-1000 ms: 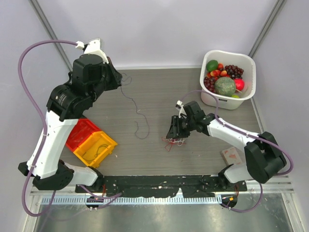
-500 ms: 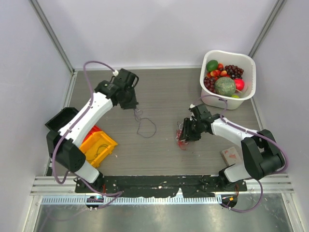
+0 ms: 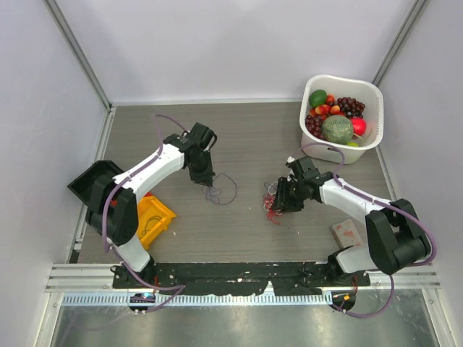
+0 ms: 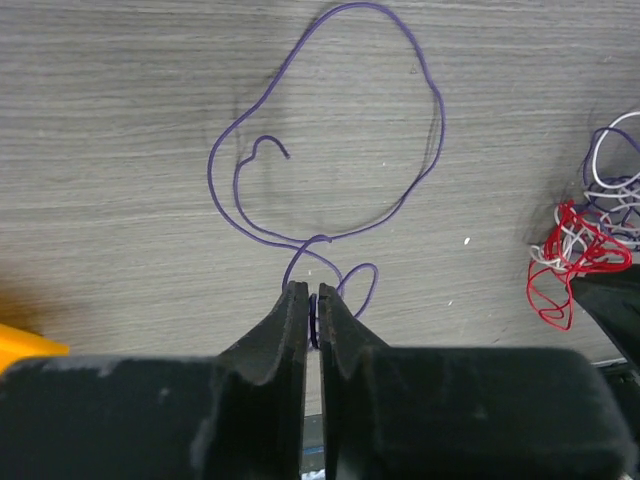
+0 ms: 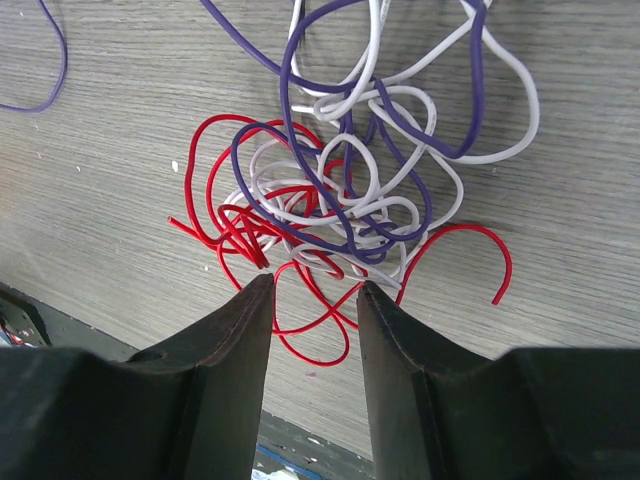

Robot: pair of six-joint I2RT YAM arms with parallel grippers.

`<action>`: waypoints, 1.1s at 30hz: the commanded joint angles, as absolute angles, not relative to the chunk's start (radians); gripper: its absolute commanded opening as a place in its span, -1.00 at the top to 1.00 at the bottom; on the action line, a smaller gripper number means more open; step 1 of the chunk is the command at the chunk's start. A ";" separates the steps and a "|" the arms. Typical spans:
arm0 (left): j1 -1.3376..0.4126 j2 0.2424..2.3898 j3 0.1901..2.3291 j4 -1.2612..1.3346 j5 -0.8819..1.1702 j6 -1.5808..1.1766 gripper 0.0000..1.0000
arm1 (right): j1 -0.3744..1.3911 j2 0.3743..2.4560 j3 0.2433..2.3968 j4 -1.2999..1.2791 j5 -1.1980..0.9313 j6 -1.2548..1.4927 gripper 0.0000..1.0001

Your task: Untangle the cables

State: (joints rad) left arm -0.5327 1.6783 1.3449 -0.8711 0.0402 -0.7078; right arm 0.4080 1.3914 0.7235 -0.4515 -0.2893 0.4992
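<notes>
A single purple cable (image 4: 330,130) lies in a big loose loop on the grey table; it also shows in the top view (image 3: 224,189). My left gripper (image 4: 312,292) (image 3: 208,182) is shut on its near end. A tangle of red, white and purple cables (image 5: 350,190) lies at centre right (image 3: 273,201). My right gripper (image 5: 313,285) (image 3: 282,200) is open just over the tangle's near edge, with red loops between its fingers but nothing gripped. The tangle's edge also shows at the right of the left wrist view (image 4: 585,235).
A white basket (image 3: 365,130) of fruit stands at the back right. Red and yellow bins (image 3: 153,217) sit at the left, partly under the left arm. A small pinkish block (image 3: 347,231) lies near the right arm's base.
My left arm has swung down from high at the back left to the table middle, carrying the purple cable, which now lies looped. My right gripper has shifted slightly right at the tangle.
</notes>
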 commanded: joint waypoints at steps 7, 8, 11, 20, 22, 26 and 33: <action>-0.538 1.721 1.342 -0.816 0.041 -0.701 -0.10 | 0.403 1.342 0.716 -0.453 -0.290 0.486 0.11; -0.537 1.710 1.332 -0.810 0.044 -0.704 -0.20 | 0.403 1.339 0.716 -0.453 -0.291 0.486 0.11; -0.538 1.678 1.299 -0.778 0.061 -0.719 -0.38 | 0.403 1.336 0.718 -0.453 -0.296 0.486 0.11; -0.534 1.666 1.233 -0.810 0.022 -0.790 -0.70 | 0.403 1.342 0.724 -0.453 -0.304 0.486 0.11; -0.528 1.698 1.258 -0.848 0.015 -0.906 -0.70 | 0.403 1.342 0.724 -0.453 -0.305 0.486 0.11; -0.528 1.735 1.275 -0.873 0.052 -1.101 -0.59 | 0.405 1.345 0.729 -0.451 -0.304 0.488 0.11; -0.526 1.753 1.269 -1.003 0.012 -1.416 -0.93 | 0.403 1.322 0.723 -0.454 -0.296 0.482 0.11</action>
State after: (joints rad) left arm -0.5331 1.7401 1.2453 -0.9154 0.0376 -1.2003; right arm 0.4080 1.3655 0.7193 -0.4534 -0.2974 0.4988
